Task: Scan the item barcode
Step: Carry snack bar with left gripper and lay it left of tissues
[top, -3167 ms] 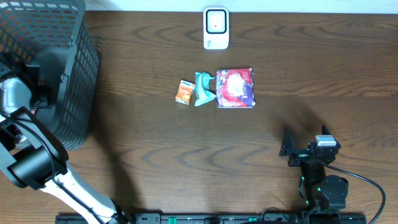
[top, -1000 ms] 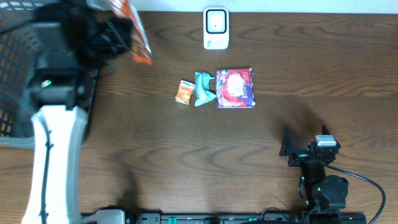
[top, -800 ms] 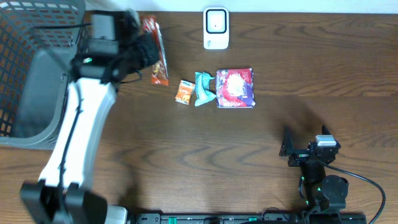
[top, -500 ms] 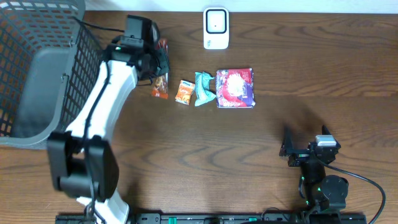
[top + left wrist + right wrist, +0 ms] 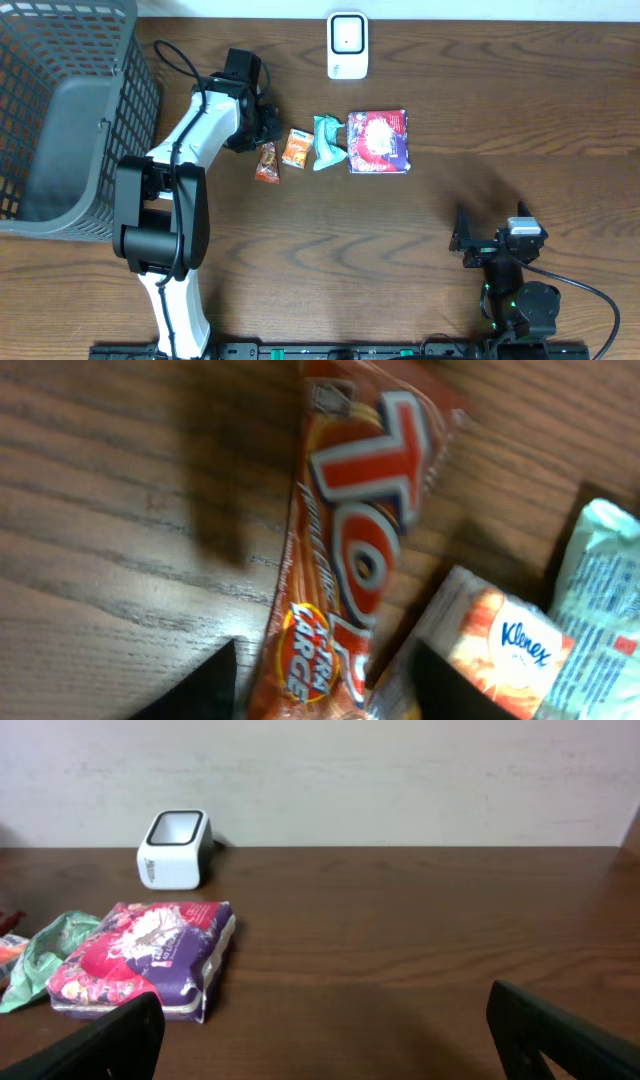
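Brown wood-grain table carries everything, and, taking the overhead view as a clock face with the far edge at twelve, the small white box-shaped barcode scanner stands at twelve o'clock. The task's thing, a long orange-red foil snack bar, lies flat on the wood at about ten o'clock from the table's middle, one end pointing towards the black left gripper, which sits at the bar's eleven o'clock. In the left wrist view its two dark fingers stand apart on either side of the bar's lower end with bare gaps between pad and wrapper, so this hand is released and grips nothing. At the bar's two o'clock, just beside it, is a small orange Kleenex tissue pack. Touching that pack at its three o'clock lies a crumpled teal packet, and next comes a flat purple and red flower-printed pack, the four things forming a row below the scanner. A large grey mesh basket fills the nine-to-eleven o'clock corner. At four o'clock, well apart from the row, the black right gripper hovers well above the table with its jaws spread wide and nothing between them.
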Motion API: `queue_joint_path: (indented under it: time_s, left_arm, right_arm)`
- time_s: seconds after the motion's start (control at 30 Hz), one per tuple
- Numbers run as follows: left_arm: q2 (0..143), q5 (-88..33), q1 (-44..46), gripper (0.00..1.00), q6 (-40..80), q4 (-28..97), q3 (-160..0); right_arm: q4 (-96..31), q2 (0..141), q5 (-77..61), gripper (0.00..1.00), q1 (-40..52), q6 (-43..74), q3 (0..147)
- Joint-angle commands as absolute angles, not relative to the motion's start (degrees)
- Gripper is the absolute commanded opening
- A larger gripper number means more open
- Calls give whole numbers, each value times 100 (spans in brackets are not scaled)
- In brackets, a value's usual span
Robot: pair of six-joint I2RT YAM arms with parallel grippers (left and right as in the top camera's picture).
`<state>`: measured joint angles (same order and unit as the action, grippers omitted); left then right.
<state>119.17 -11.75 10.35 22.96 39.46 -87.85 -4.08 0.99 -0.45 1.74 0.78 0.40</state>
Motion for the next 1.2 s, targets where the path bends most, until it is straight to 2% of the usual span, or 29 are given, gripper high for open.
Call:
queue_joint_path:
  time_s: [0.0, 0.33, 0.37, 0.43, 0.47, 0.63, 1.07, 1.17]
  left_arm:
    - [11880, -1199, 1044, 67, 2366, 3920, -8866]
    - [10805, -1197, 788, 72, 2366, 4036, -8980]
    - [10656, -1194, 746, 77, 2366, 4088, -8980]
    - [10385, -1192, 670, 94, 2366, 4305, -8980]
    - [10283, -1192, 637, 98, 2364, 4440, -8980]
    - [10071, -1192, 530, 98, 2366, 4895, -8980]
    - [10084, -1192, 532, 98, 2368, 4906, -8978]
    - [10084, -1194, 532, 98, 2366, 4906, -8978]
  right_arm:
    - [-429, 75, -54, 99, 139, 14, 32]
    - [-429, 75, -54, 99, 139, 14, 32]
    - [-429, 75, -54, 99, 139, 14, 32]
    - [-429, 75, -54, 99, 139, 14, 32]
    - [-429, 75, -54, 99, 139, 14, 32]
    - [-429, 75, -54, 99, 139, 14, 32]
    - [-336, 75, -102, 99, 139, 56, 32]
    - [93, 75, -856, 99, 145, 1142, 32]
